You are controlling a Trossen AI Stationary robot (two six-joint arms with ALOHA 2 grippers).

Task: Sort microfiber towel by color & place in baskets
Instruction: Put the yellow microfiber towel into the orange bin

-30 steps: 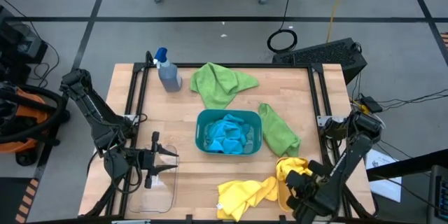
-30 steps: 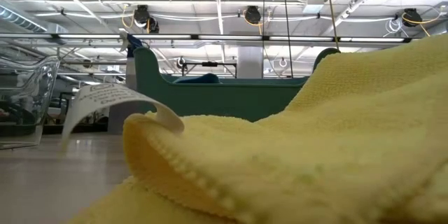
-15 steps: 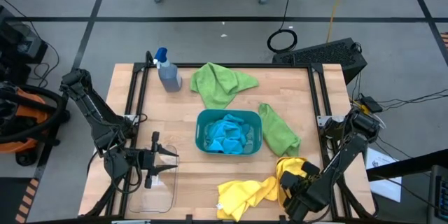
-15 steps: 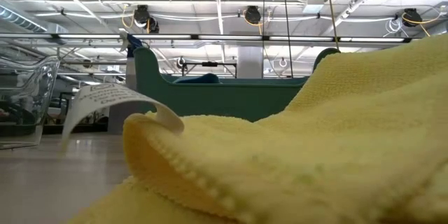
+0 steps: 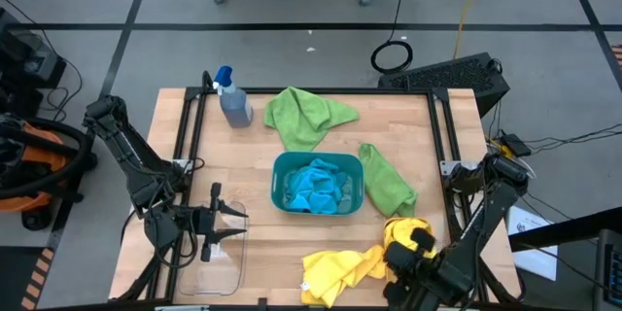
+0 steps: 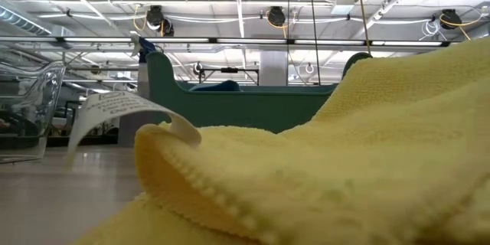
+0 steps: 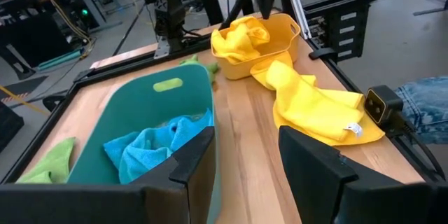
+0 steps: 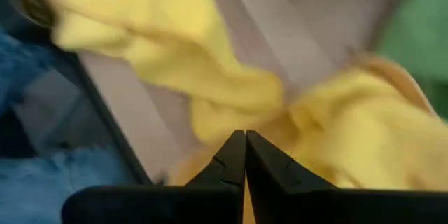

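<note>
**A:** From above: teal basket [image 5: 318,185] mid-table with blue towels [image 5: 317,187] inside, one green towel [image 5: 306,115] beyond it and another [image 5: 387,181] just beside its right wall.

**B:** And the left gripper [image 5: 233,224] hangs over the clear basket [image 5: 216,264], fingers apart, nothing in them. The right gripper [image 5: 397,258] is at the yellow basket, which is mostly covered by a towel; a second yellow towel [image 5: 340,268] trails onto the table.

**A:** Low view, a yellow towel [image 6: 344,176] fills the foreground, teal basket [image 6: 245,106] behind.

**B:** Left wrist: fingers [image 7: 192,157] parted, blue towels [image 7: 150,147] in the teal basket, and the yellow basket [image 7: 269,45] holds one yellow towel [image 7: 238,35], the other draped out over the wood.

**A:** Right wrist: fingers [image 8: 229,155] pressed together above yellow cloth [image 8: 231,91], gripping nothing I can make out.
</note>
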